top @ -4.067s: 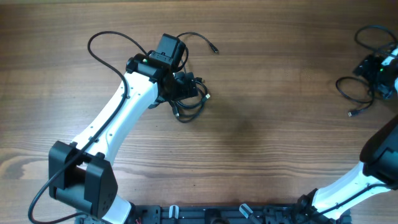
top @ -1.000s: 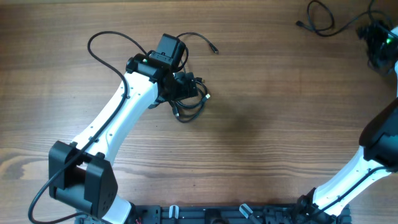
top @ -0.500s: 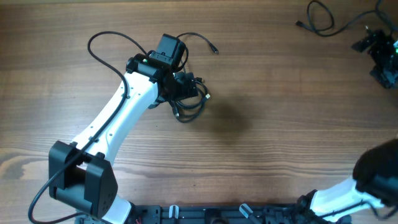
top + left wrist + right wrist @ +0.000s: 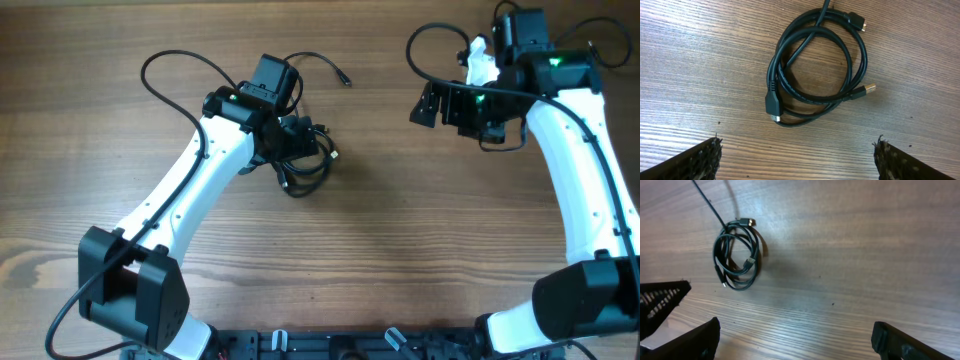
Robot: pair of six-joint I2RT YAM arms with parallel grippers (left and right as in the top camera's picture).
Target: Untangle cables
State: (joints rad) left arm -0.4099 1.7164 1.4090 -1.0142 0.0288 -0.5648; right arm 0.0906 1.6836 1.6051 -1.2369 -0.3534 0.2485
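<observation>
— Two grippers, and we find both empty. The left gripper [image 4: 797, 145] hangs with its jaws spread wide right above the cable coil [image 4: 815, 65]. The right gripper [image 4: 795, 330] is just as wide, held above the bench [image 4: 400, 250] right of the middle, near the far edge. How much is untangled?

— One cord, we judge. The coil lies left of the middle of the bench, toward the far edge, with its loops overlapping. We count three ends in it: a silver-tipped plug [image 4: 860, 23], a gold-tipped plug [image 4: 869, 89] and a black connector [image 4: 772, 102]. So at least two cords share it.

— Anything laid apart?

— One thin strand [image 4: 322, 60] leaves the coil toward the far edge and ends in a free plug [image 4: 344, 80]. A third cord lies apart by the right arm. Parting the loops is what we judge is left.
</observation>
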